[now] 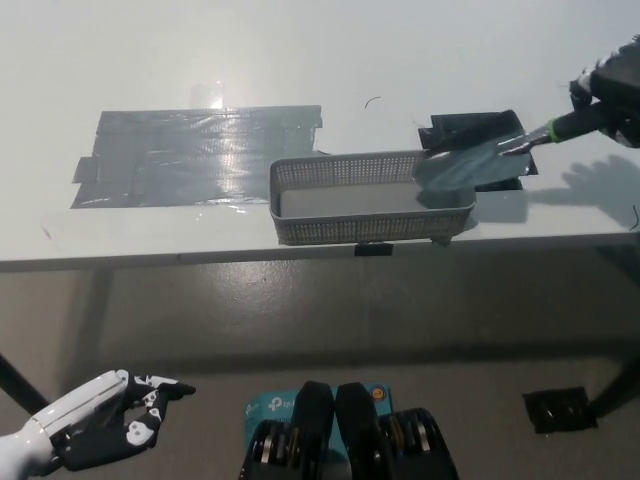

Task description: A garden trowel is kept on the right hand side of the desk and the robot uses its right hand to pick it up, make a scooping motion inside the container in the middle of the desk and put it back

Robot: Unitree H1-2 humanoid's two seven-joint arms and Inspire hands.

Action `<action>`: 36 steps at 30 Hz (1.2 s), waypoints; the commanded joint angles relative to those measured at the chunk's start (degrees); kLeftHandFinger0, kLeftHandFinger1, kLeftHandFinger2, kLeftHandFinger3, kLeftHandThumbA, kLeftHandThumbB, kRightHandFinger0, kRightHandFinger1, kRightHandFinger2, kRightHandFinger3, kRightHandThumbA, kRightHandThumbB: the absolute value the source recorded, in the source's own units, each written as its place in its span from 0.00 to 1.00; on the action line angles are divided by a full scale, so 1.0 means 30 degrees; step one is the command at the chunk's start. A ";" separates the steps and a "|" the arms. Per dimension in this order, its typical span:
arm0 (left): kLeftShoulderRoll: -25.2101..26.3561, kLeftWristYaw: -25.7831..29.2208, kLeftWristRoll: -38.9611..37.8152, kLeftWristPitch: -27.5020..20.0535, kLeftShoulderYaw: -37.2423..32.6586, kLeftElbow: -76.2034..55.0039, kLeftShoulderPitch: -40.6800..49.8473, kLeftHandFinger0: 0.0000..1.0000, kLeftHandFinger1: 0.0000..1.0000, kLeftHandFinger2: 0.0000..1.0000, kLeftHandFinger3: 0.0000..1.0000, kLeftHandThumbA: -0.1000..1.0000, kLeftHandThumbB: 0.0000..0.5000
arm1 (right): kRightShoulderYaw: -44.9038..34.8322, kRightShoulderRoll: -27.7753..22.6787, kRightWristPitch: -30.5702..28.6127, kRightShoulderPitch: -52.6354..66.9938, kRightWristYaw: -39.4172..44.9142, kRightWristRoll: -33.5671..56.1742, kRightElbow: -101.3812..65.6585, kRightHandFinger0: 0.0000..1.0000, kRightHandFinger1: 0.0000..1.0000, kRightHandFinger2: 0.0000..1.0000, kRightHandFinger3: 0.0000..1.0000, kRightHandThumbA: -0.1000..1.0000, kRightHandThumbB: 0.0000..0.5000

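You had the right robot hand (612,92) closed on the handle of the garden trowel (470,165) at the far right, partly out of frame. The blade hung tilted over the right end of the container (360,228), which stood near the front edge of the counter (300,50). It perhaps touched the rim, but the view was too soft to tell. The left robot hand (100,432) rested low at the left, fingers loosely apart, holding nothing.

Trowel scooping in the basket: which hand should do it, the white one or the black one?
The right hand, the black one. It holds the trowel, with the blade at the right end of the basket. The left hand rests low, below the desk edge, open.
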 commanded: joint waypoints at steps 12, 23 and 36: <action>0.0540 -0.0136 -0.0020 -0.0023 0.0295 -0.0702 -0.0581 1.00 0.92 0.84 1.00 1.00 0.88 | 0.0676 0.1299 0.1186 -0.3211 0.1611 -0.2829 -0.0264 0.00 0.03 0.18 0.40 0.00 0.03; 0.0617 -0.0135 -0.0026 0.0289 0.0322 -0.0704 -0.0932 1.00 0.93 0.87 1.00 1.00 0.83 | 0.1635 -0.0338 -0.1762 -0.2234 0.0263 -0.4051 -0.0449 0.00 0.07 0.31 0.29 0.00 0.00; 0.0550 -0.0067 0.0123 0.0334 0.0220 -0.0758 -0.1088 1.00 0.94 0.86 1.00 1.00 0.80 | 0.1741 -0.0698 -0.1490 -0.1899 -0.0338 -0.5365 0.1117 0.00 0.01 0.30 0.23 0.00 0.00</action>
